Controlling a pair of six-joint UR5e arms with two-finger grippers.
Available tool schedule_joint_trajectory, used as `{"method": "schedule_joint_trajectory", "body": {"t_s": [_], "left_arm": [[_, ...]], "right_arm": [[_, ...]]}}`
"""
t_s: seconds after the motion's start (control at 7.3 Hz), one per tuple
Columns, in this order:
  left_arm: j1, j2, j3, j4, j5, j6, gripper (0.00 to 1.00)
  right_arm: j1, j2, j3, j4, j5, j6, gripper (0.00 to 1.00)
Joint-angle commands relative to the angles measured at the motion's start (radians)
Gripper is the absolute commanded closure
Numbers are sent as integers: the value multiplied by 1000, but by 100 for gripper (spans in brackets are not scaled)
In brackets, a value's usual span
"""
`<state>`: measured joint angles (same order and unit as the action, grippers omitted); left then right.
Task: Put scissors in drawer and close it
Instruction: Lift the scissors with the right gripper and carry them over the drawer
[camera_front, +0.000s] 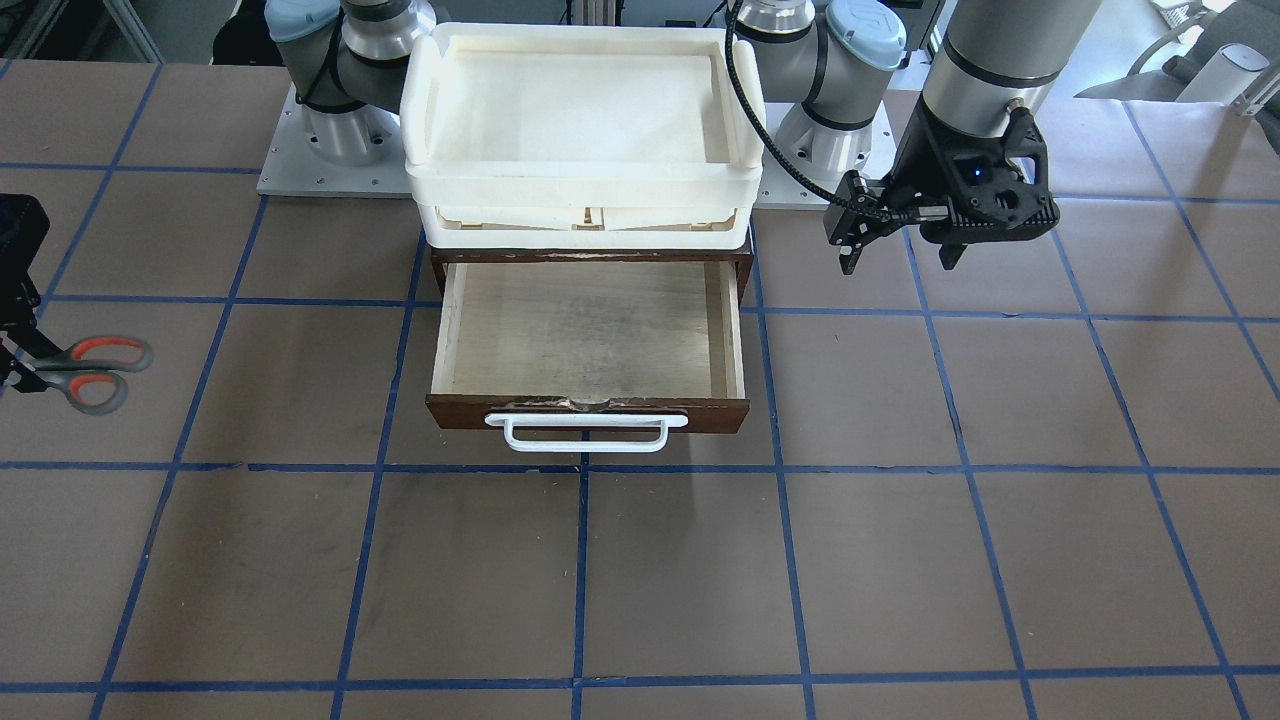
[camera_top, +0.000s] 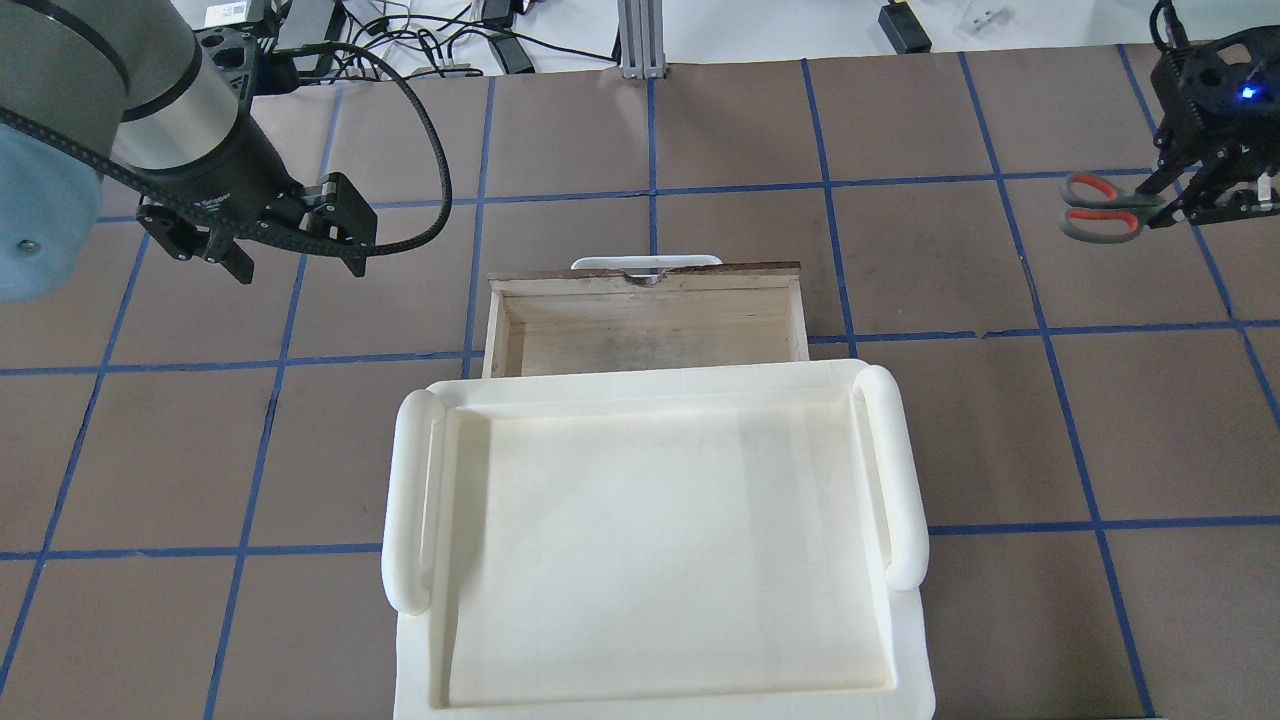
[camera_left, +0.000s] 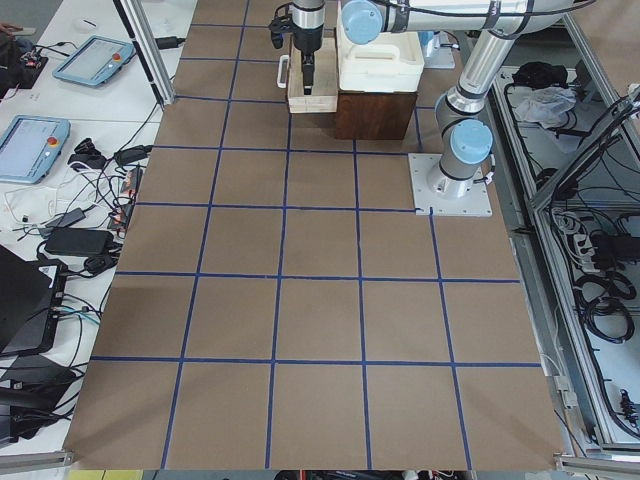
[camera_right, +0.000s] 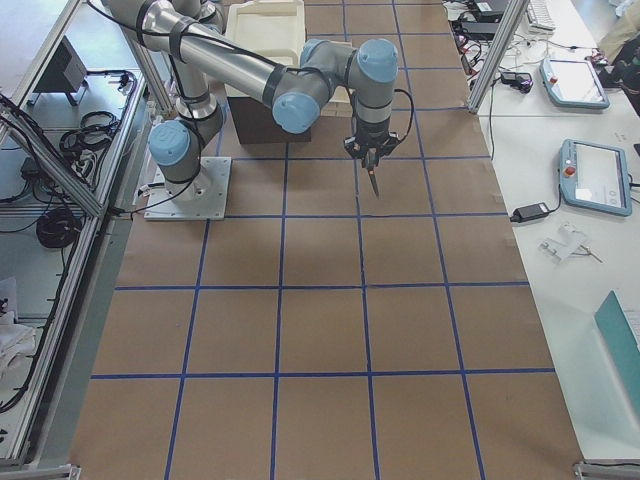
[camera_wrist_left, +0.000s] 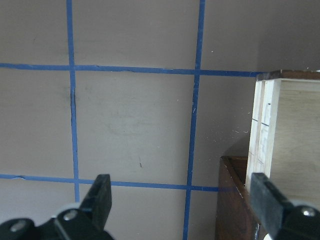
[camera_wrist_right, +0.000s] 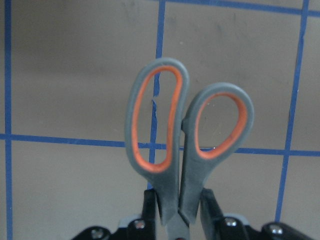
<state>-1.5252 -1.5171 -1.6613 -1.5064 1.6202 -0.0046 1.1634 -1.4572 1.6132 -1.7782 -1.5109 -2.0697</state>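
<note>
The right gripper (camera_top: 1170, 203) is clamping the scissors (camera_wrist_right: 181, 165) near the pivot, well apart at the open drawer's (camera_top: 700, 272) 3 o'clock in the overhead view, with gridded tabletop (camera_top: 930, 260) between. The left gripper (camera_top: 300, 270) is hovering wide-spread beside its 9 o'clock edge.

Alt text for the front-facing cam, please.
An open, empty wooden drawer juts out from under stacked cream trays at table centre. At the view's left edge the right gripper holds the scissors, handles pointing toward the drawer; the left gripper hovers open at upper right.
</note>
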Motion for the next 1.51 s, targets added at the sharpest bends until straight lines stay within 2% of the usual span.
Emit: {"method": "schedule_joint_trajectory", "body": {"t_s": [0.0,0.55,0.68,1.1,1.37], "left_arm": [[0,0,0,0,1,0,0],[0,0,0,0,1,0,0],[0,0,0,0,3,0,0],[2,0,0,0,4,0,0],[0,0,0,0,3,0,0]], "right_arm": [[155,-18,-41,48,-14,122,100],[477,-22,-72,92,-43,510,100],[540,-17,-72,85,-28,546,100],[743,82,-122,69,-29,727,100],[800,141,-134,33,-31,773,100]]}}
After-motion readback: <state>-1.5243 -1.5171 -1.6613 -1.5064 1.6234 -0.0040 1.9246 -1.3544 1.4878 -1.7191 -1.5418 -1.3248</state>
